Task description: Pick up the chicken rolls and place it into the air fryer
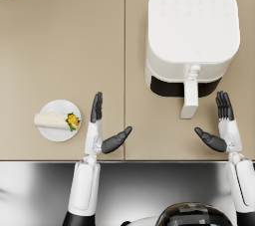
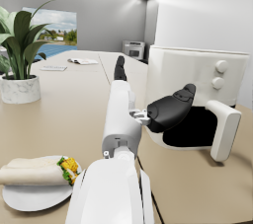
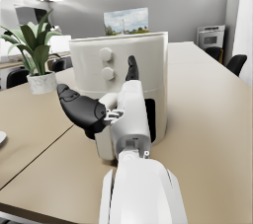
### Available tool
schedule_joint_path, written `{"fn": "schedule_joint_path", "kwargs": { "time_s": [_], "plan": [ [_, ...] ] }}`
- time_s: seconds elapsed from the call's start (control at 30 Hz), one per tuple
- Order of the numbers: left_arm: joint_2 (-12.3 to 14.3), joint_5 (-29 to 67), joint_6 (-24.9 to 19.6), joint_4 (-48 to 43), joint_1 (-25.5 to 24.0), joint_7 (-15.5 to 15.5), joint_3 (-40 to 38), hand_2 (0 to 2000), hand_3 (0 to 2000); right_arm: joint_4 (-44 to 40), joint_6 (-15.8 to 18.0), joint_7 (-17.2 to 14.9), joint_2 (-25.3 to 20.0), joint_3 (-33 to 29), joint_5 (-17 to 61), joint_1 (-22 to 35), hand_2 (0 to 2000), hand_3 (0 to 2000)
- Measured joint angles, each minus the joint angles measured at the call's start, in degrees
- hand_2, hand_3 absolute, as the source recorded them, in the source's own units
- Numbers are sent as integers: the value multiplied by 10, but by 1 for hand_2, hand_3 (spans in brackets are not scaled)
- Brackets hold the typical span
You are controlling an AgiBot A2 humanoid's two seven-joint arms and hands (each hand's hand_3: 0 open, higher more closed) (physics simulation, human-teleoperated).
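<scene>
The pale wrapped chicken roll with yellow and green filling at one end [image 1: 55,120] lies on a small round white plate [image 1: 56,136] near the front edge of the tan table [image 1: 64,51], toward its left side. Just beside the plate, the dark left hand [image 1: 102,129] holds nothing, fingers straight and thumb spread. The boxy white air fryer [image 1: 191,26] stands well apart to the right, its handled drawer [image 1: 190,98] facing the front edge. The right hand [image 1: 220,128] is likewise spread and empty. A potted green plant in a marble pot [image 2: 20,55] stands at the far left corner.
</scene>
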Motion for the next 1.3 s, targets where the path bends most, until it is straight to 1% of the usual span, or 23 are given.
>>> {"fn": "schedule_joint_path", "kwargs": {
  "time_s": [0.17,0.27,0.53,0.7,0.77,0.8,0.87,0.9,0.97,1.03,1.1,1.3],
  "plan": [
    [5,128,-1,-12,-7,-1,-52,0,0,-5,-1,1,-9,3,128,2,0,0],
    [8,205,-1,-21,-14,-1,-81,0,0,-3,-1,1,-14,9,169,3,0,0],
    [15,411,-1,-23,-24,-1,-180,0,0,-8,-1,1,-25,7,191,4,0,0],
    [13,541,-1,-6,-20,-1,-239,0,0,-11,-1,1,-29,2,193,0,0,0],
    [10,593,-75,2,-16,-17,-256,0,0,-14,-1,1,-32,1,193,1,0,0],
    [8,619,-103,6,-13,-25,-262,0,0,-15,-1,1,-33,1,193,1,0,0],
    [1,671,-137,15,-3,-34,-275,0,0,-16,-1,1,-35,1,193,0,0,0],
    [-2,697,-179,20,2,-43,-280,0,0,-17,-1,1,-36,1,193,-1,0,0],
    [-8,749,-231,29,10,-54,-290,0,0,-19,-1,1,-37,-1,193,-3,0,0],
    [-10,801,-258,36,12,-60,-296,0,0,-18,-1,1,-39,-2,193,-4,0,0],
    [-10,853,-271,42,12,-64,-294,0,0,-19,-1,1,-42,-4,193,-3,0,0],
    [-4,1010,-286,70,0,-67,-251,0,0,-24,-1,1,-49,-6,193,-2,0,0]
  ]
}}
